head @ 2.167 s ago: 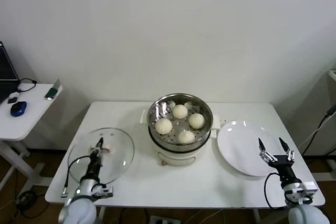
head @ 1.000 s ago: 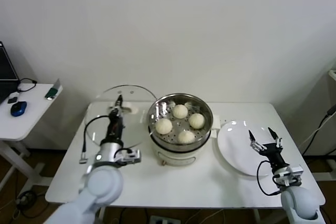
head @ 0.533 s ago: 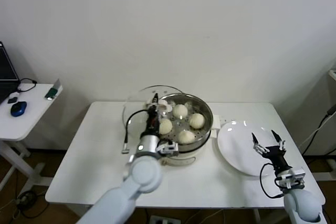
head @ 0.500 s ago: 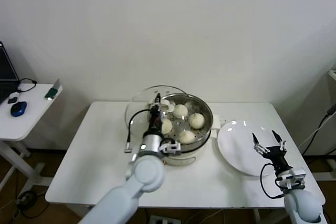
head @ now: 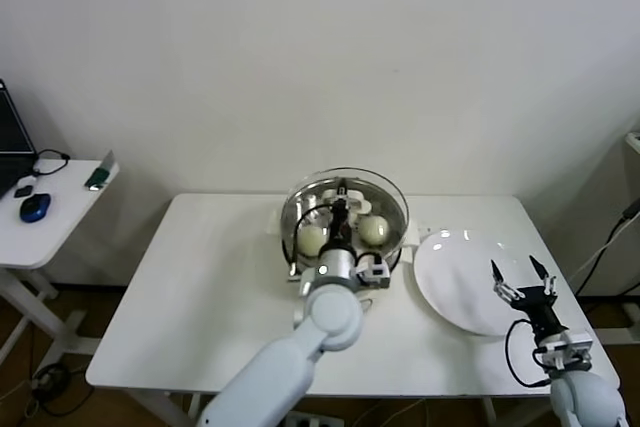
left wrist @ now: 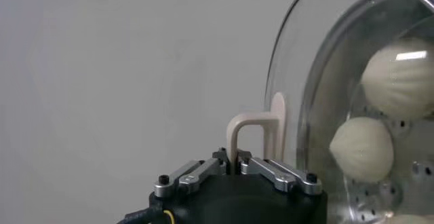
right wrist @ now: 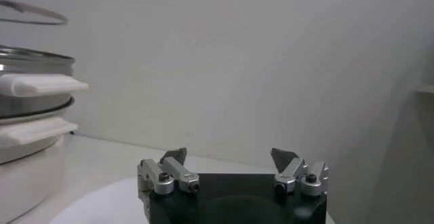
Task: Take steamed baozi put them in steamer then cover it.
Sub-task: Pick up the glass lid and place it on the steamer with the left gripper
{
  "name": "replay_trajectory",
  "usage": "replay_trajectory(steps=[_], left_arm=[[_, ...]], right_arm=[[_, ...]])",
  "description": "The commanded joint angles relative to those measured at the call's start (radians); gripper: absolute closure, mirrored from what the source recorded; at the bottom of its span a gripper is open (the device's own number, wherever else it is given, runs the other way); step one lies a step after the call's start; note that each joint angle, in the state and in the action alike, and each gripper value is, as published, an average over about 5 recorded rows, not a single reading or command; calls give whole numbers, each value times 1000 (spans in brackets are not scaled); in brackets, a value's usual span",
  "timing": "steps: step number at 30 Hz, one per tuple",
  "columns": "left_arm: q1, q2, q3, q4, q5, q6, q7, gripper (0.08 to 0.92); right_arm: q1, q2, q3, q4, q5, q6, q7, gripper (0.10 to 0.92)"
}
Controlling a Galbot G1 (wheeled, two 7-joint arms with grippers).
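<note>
Head view shows the left gripper (head: 340, 209) pinching the white handle of the cover (head: 346, 187), which has travelled from the left of the surface (head: 200, 297) to hover over the steamer (head: 392, 239) — the steamed baozi (head: 312, 238) already sit inside, so only lowering the lid seems left. The right gripper (head: 521, 277) waits, spread wide and empty, over the white plate (head: 455, 272). Behind stands a plain pale wall, with a side table (head: 60, 197) carrying a mouse (head: 34, 206) at far left.

The buns (head: 312, 238) were cream-white in a shiny steel steamer (head: 392, 209) with a dotted, perforated floor, on a white base (right wrist: 30, 144), under a clear glass lid (left wrist: 298, 76) with a cream-white handle (left wrist: 252, 132), beside a white plate (head: 465, 282) on a white table (head: 210, 277).
</note>
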Motion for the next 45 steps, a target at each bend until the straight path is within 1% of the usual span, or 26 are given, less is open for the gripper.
replay_trajectory(steps=[1, 10, 35, 43, 45], left_arm=[[-28, -65, 19, 114, 14, 49, -3, 850], [-43, -48, 22, 147, 9, 49, -5, 850], [-42, -16, 21, 151, -14, 49, -17, 850], [-31, -6, 29, 114, -30, 49, -4, 850], [-27, 5, 31, 89, -37, 49, -4, 828]], right_arm=[[-2, 3, 11, -7, -11, 5, -4, 203], [2, 7, 10, -11, -10, 6, -6, 203], [2, 19, 15, -8, -33, 9, -9, 203], [-1, 22, 19, 3, -49, -14, -4, 203], [-2, 21, 22, 7, -59, -35, 5, 203]])
